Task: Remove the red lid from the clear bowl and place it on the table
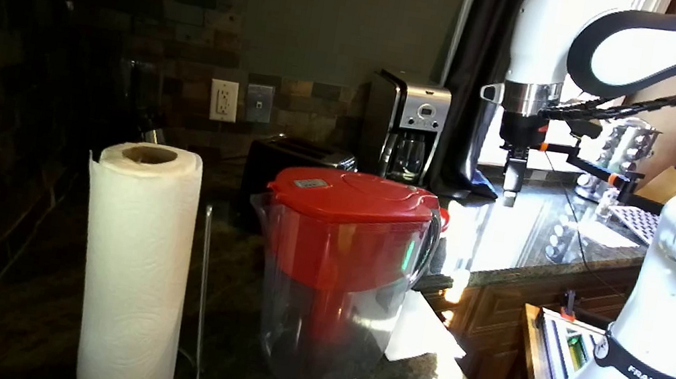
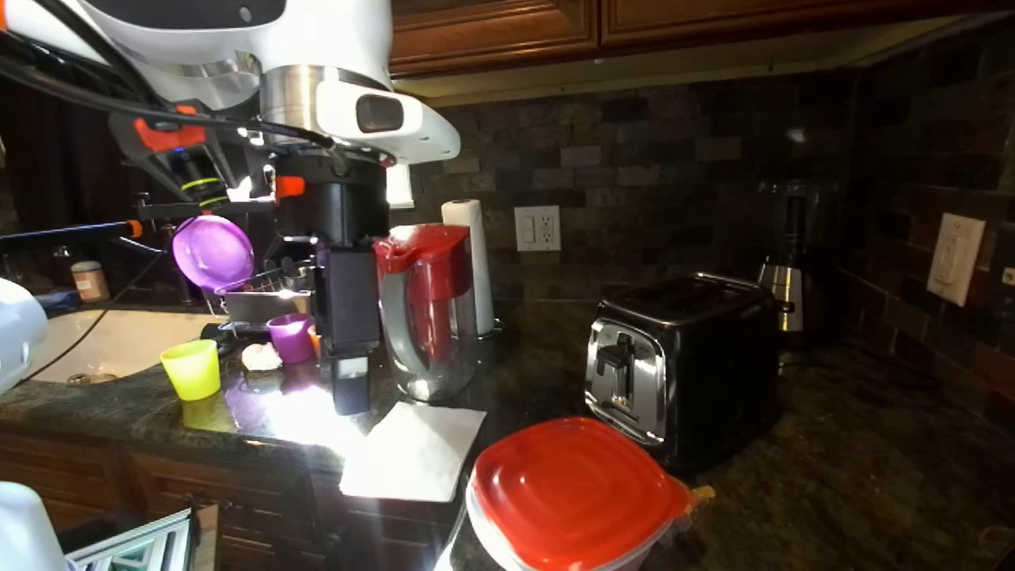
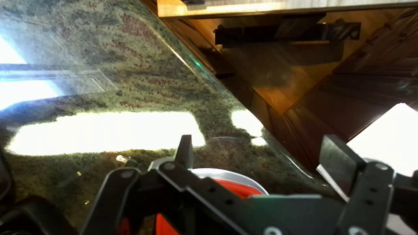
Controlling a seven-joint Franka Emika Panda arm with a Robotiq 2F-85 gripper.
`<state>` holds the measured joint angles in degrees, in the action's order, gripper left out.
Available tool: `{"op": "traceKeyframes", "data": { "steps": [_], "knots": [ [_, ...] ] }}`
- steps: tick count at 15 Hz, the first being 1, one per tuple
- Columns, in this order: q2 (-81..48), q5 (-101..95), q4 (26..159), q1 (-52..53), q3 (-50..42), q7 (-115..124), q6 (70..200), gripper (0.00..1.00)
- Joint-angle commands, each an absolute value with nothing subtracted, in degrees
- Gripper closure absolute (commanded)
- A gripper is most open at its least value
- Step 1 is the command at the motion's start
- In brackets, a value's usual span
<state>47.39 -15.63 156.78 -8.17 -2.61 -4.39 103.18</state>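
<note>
The red lid (image 2: 575, 492) sits on the clear bowl (image 2: 485, 519) at the near edge of the dark glossy table (image 2: 801, 476). In an exterior view only a sliver of the lid (image 1: 444, 220) shows behind the jug. In the wrist view part of the lid (image 3: 236, 188) and the bowl's rim (image 3: 225, 171) show below the jaws, partly hidden by a finger. My gripper (image 3: 263, 151) is open and empty, its fingers wide apart. It hangs above the counter in both exterior views (image 1: 511, 193) (image 2: 351, 388), apart from the lid.
A large red-topped jug (image 2: 428, 317) stands near a paper roll (image 1: 135, 272). A white sheet (image 2: 416, 452) lies between jug and bowl. A black toaster (image 2: 682, 373) stands behind the bowl. A yellow cup (image 2: 192, 369) and purple cup (image 2: 292, 337) stand near the sink (image 2: 95, 341).
</note>
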Motion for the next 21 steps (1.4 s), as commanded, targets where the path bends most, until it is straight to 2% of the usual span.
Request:
{"op": "traceKeyframes", "data": {
  "steps": [1, 12, 17, 21],
  "knots": [
    [40.22, -15.89, 153.18, -5.55, -8.2, -13.14, 105.65, 0.0],
    [26.68, -10.94, 140.77, -0.9, -20.88, -51.79, 108.32, 0.0],
    [19.27, -6.29, 135.24, -2.6, -21.55, -62.47, 107.36, 0.0],
    [19.54, -6.25, 135.89, -4.67, -19.22, -61.0, 107.98, 0.0]
  ]
}}
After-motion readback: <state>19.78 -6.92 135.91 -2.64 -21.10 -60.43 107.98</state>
